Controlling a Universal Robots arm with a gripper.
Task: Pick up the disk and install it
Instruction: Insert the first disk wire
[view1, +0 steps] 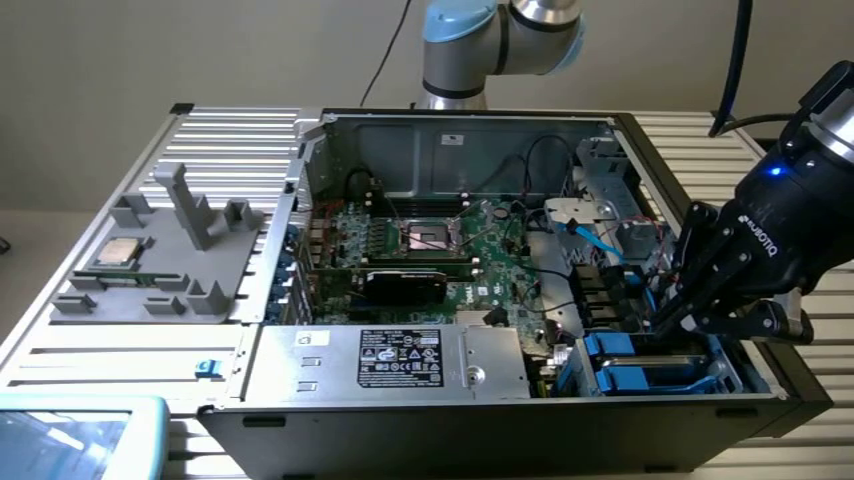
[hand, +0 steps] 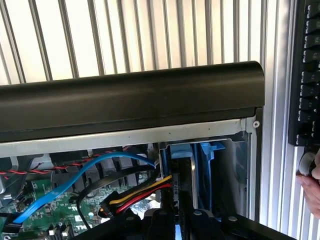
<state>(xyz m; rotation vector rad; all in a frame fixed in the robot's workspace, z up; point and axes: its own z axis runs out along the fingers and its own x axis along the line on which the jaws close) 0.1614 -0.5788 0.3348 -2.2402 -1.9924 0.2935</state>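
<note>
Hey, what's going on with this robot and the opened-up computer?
A robot arm is working inside an open computer case. Its gripper is down in the case's corner on the exterior view's right, closed on the blue-framed disk, beside other blue carriers. Whether the disk is fully seated cannot be told.

Slatted table: computer case, grey jig

Exterior view: high, well back from the tool, looking down over the open computer case on the table. Wrist view: just behind the tool, close on the blue drive bay both share.
</note>
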